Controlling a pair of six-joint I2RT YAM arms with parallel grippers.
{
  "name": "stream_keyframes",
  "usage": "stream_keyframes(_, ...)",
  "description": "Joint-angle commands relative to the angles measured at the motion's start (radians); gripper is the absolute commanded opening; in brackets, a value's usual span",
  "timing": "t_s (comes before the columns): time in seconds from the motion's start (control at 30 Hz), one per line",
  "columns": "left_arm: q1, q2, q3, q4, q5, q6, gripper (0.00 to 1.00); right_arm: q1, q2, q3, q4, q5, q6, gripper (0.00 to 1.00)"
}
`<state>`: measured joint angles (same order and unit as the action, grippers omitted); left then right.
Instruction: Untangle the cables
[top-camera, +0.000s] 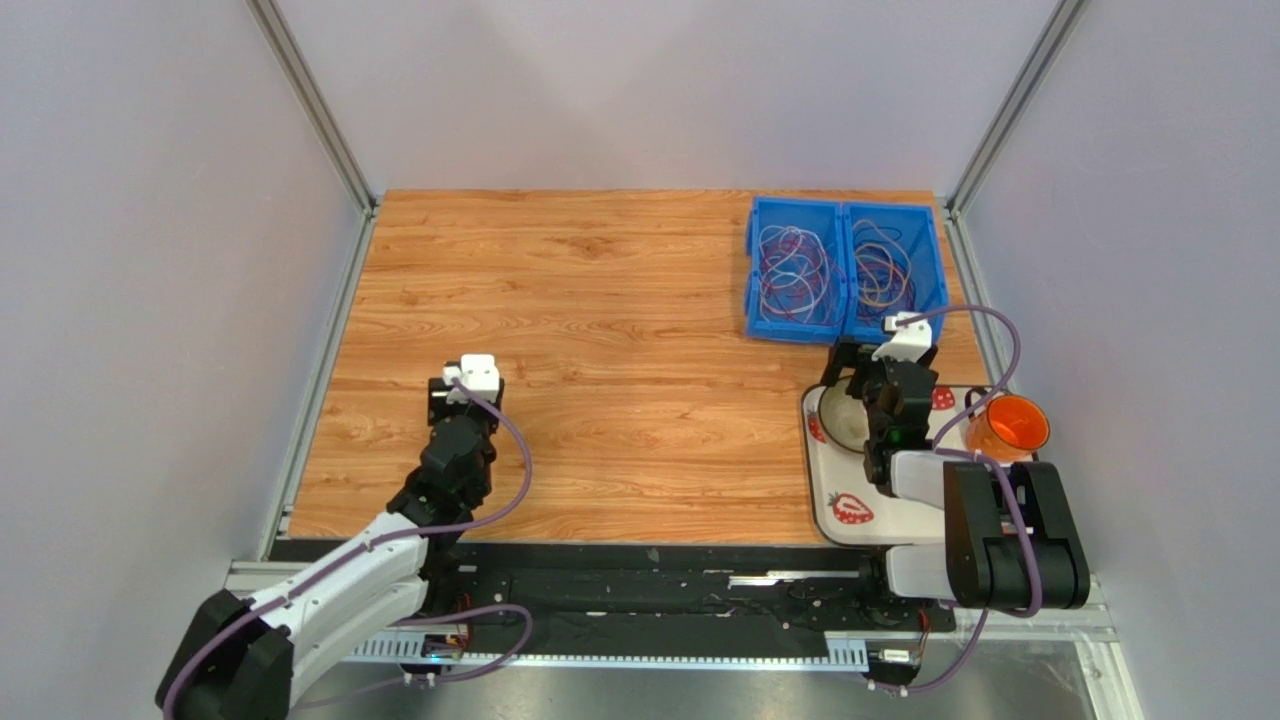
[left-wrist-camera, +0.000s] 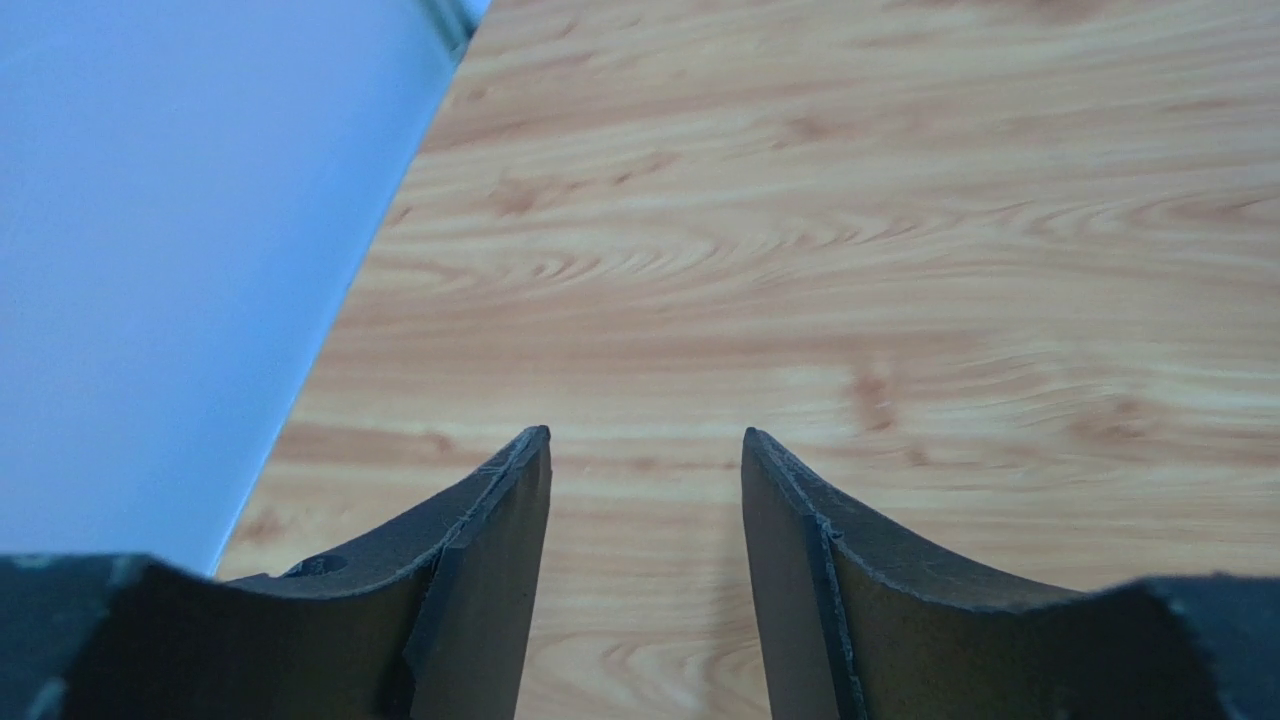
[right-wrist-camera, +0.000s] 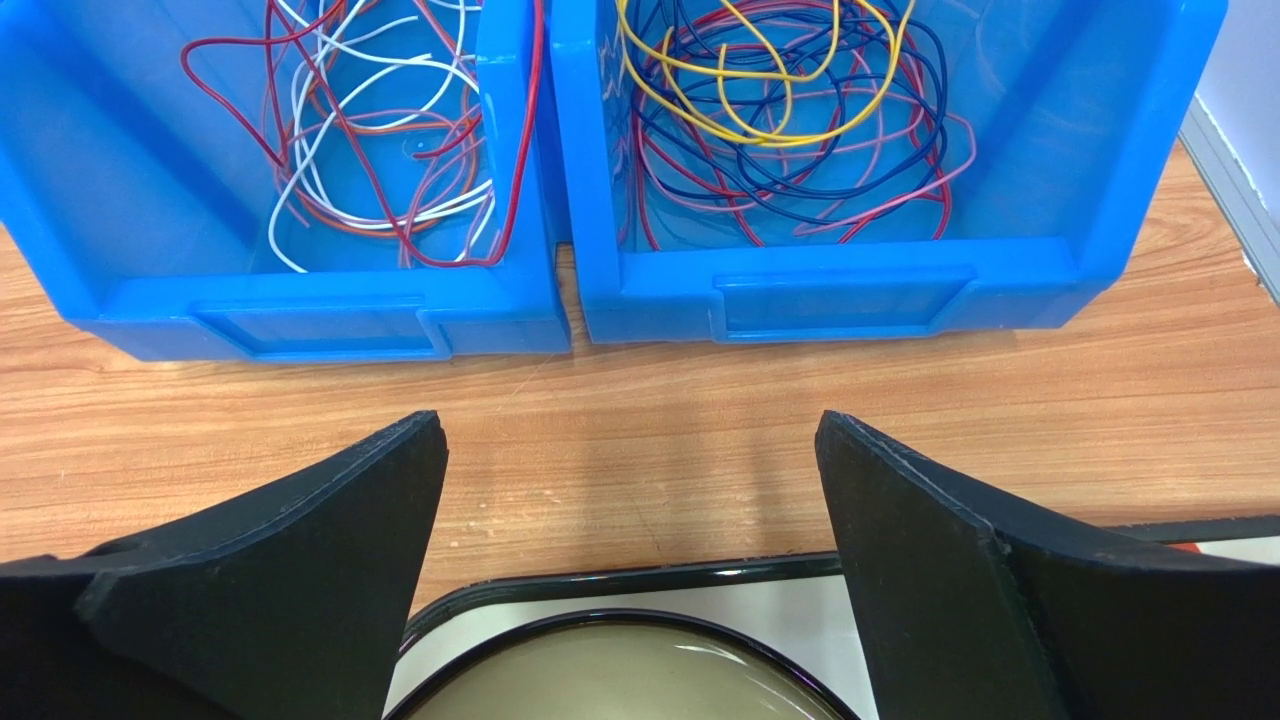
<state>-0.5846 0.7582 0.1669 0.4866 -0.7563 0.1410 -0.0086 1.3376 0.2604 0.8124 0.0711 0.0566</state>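
Note:
The cables lie in two blue bins at the back right. The left bin (right-wrist-camera: 90, 270) holds red and white wires (right-wrist-camera: 383, 135). The right bin (right-wrist-camera: 1112, 225) holds yellow, dark blue, red and pink wires (right-wrist-camera: 781, 105). Both bins show in the top view (top-camera: 846, 270). My right gripper (right-wrist-camera: 631, 465) is open and empty, above a bowl, a little short of the bins. It also shows in the top view (top-camera: 887, 360). My left gripper (left-wrist-camera: 646, 450) is open and empty over bare wood at the left (top-camera: 473, 383).
A white tray (top-camera: 902, 518) with strawberry prints sits at the front right, bearing a beige bowl (right-wrist-camera: 616, 675) under my right gripper. An orange cup (top-camera: 1008, 429) stands at the tray's right. The left wall (left-wrist-camera: 166, 255) lies close to my left gripper.

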Motion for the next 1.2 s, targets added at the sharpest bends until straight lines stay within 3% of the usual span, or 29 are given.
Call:
stream_keyframes(0.0,0.141,-0.043,-0.064,0.241,0.107,0.016,0.57,0.004,0.002,-0.003,0.071,0.025,-0.014,1.0)
stream_keyframes(0.17,0.293,0.102,-0.109,0.469,0.294,-0.017,0.54,0.004,0.0,-0.003,0.071,0.024,-0.015,1.0)
stream_keyframes(0.2,0.343,0.19,-0.103,0.547,0.39,-0.014,0.51,0.004,0.003,-0.003,0.071,0.024,-0.015,1.0)
stream_keyframes(0.27,0.412,0.313,-0.093,0.645,0.44,-0.029,0.5,0.004,0.002,-0.003,0.07,0.024,-0.015,1.0)
stream_keyframes(0.37,0.453,0.634,-0.063,0.928,0.545,-0.046,0.49,0.004,0.002,-0.003,0.071,0.024,-0.014,1.0)
stream_keyframes(0.4,0.451,0.619,-0.064,0.958,0.578,-0.032,0.52,0.004,0.003,-0.003,0.071,0.025,-0.014,1.0)
stream_keyframes(0.47,0.459,0.482,-0.009,0.666,0.587,-0.053,0.51,0.004,0.0,-0.003,0.07,0.027,-0.015,1.0)
stream_keyframes(0.5,0.472,0.496,0.035,0.541,0.686,-0.04,0.47,0.004,0.002,-0.004,0.071,0.026,-0.014,1.0)
stream_keyframes(0.57,0.482,0.585,0.026,0.706,0.683,-0.044,0.5,0.004,0.002,-0.001,0.07,0.027,-0.015,1.0)
stream_keyframes(0.6,0.482,0.508,0.087,0.473,0.61,-0.084,0.53,0.004,0.002,-0.003,0.068,0.027,-0.014,1.0)
stream_keyframes(0.63,0.485,0.527,0.082,0.503,0.611,-0.081,0.88,0.002,0.003,-0.001,0.07,0.027,-0.014,1.0)
stream_keyframes(0.67,0.485,0.552,0.065,0.577,0.608,-0.078,0.99,0.004,0.002,-0.001,0.068,0.026,-0.014,1.0)
stream_keyframes(1.17,0.486,0.54,0.074,0.553,0.597,-0.084,0.99,0.004,0.002,-0.003,0.073,0.021,-0.015,1.0)
